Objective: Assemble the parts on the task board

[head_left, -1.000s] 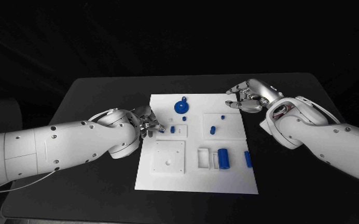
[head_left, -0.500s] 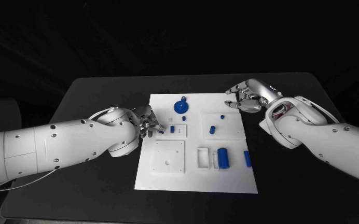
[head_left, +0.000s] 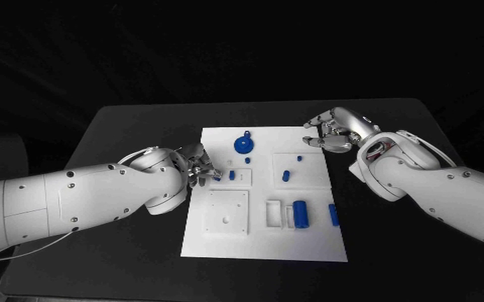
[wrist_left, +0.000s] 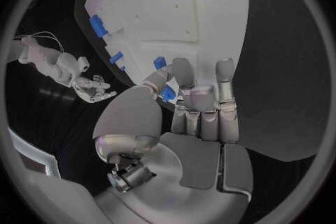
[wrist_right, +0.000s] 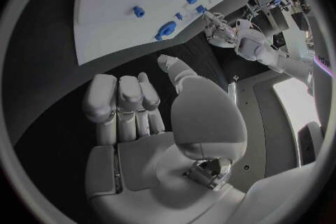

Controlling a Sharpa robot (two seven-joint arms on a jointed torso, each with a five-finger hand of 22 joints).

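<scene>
Nothing moved: left hand (head_left: 198, 164) pinches small blue part (wrist_left: 167, 93); right hand (head_left: 333, 131) curled, empty.

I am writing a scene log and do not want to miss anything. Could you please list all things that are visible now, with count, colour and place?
table: one, black, under everything.
task board: one, white, in the middle of the table.
round part: one, blue, on the board's far side.
cylinders: two, blue, on the board's near right side.
small parts: several, blue, scattered on the board between the hands; exact count unclear.
left hand: one, silver, at the board's left edge, pinching a small blue part.
right hand: one, silver, by the board's far right corner, holding nothing.
</scene>
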